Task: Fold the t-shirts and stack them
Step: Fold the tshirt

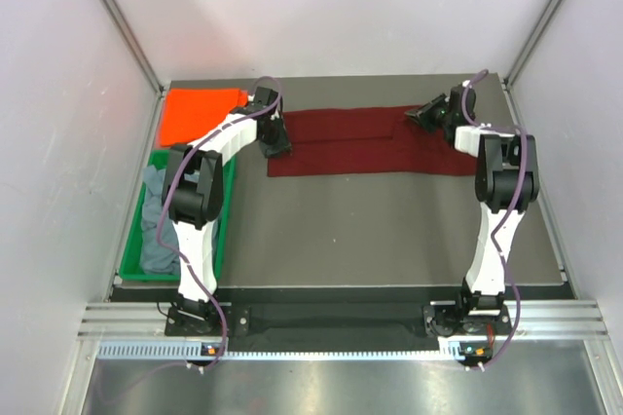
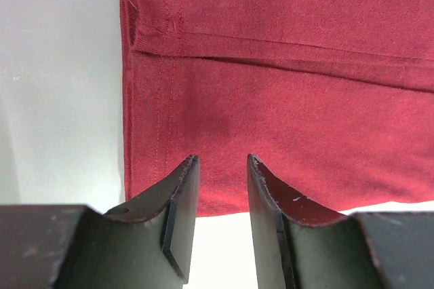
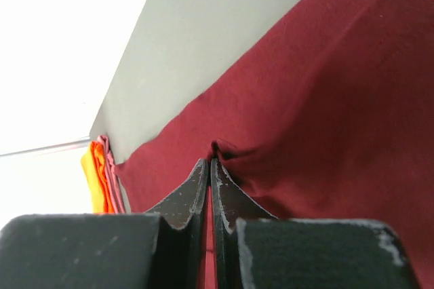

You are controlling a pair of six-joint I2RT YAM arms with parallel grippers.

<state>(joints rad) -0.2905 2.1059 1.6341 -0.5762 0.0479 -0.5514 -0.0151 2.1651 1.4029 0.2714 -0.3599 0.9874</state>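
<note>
Lying flat across the far part of the table (image 1: 389,240), the maroon t-shirt (image 1: 370,142) forms a long band running left to right.

Left gripper (image 2: 222,161): jaws apart, poised over the band's left end by its near edge. Maroon cloth shows through the gap between the 2 fingers and nothing is clamped; whether the tips touch the fabric cannot be told.

Right gripper (image 3: 211,161): jaws together, pinched on a small pucker of the maroon cloth at the band's far edge, well short of its right end, with creases spreading from the tips.

Only the overhead view gives the whole layout. The orange t-shirt (image 1: 200,115) lies folded at the far left corner, just beyond the green tray (image 1: 131,271), in which the grey-blue t-shirt (image 1: 156,230) lies crumpled.

Only the left wrist view shows the hem stitching down the band's left edge and 1 fold line crossing it.

Only the right wrist view shows the pinch itself — and, far along the table, the orange cloth seen edge-on.
</note>
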